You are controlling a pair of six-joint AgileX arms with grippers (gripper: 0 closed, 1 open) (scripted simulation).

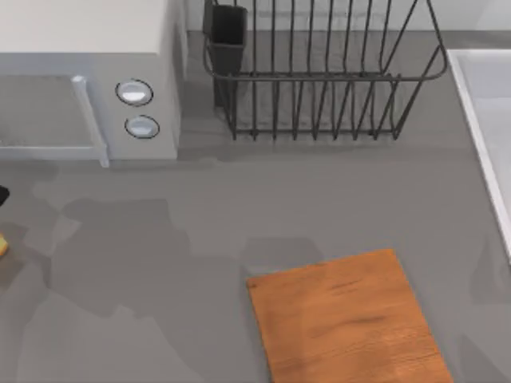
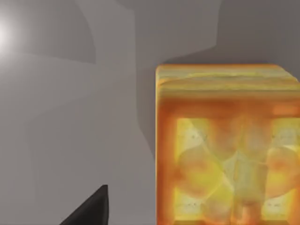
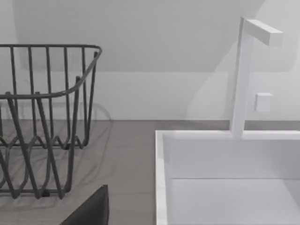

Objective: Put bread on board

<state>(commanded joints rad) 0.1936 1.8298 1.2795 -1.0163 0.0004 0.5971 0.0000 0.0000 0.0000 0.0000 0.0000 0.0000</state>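
Observation:
The bread point(image 2: 227, 145) is a golden-yellow chunk with a browner crust, resting on the grey table, close up in the left wrist view. A dark part of my left gripper point(image 2: 91, 208) sits just beside it, apart from it. From above, only a sliver of the bread point(image 1: 2, 244) shows at the table's far left edge. The board point(image 1: 343, 319), flat orange-brown wood with grain, lies at the front right of centre with nothing on it. A dark part of my right gripper point(image 3: 91, 208) hangs near the sink, far from both.
A white microwave point(image 1: 88, 80) stands at the back left. A dark wire dish rack point(image 1: 319, 80) stands at the back centre. A white sink point(image 1: 487, 120) with a faucet point(image 3: 243, 75) runs along the right edge. Bare grey table lies between bread and board.

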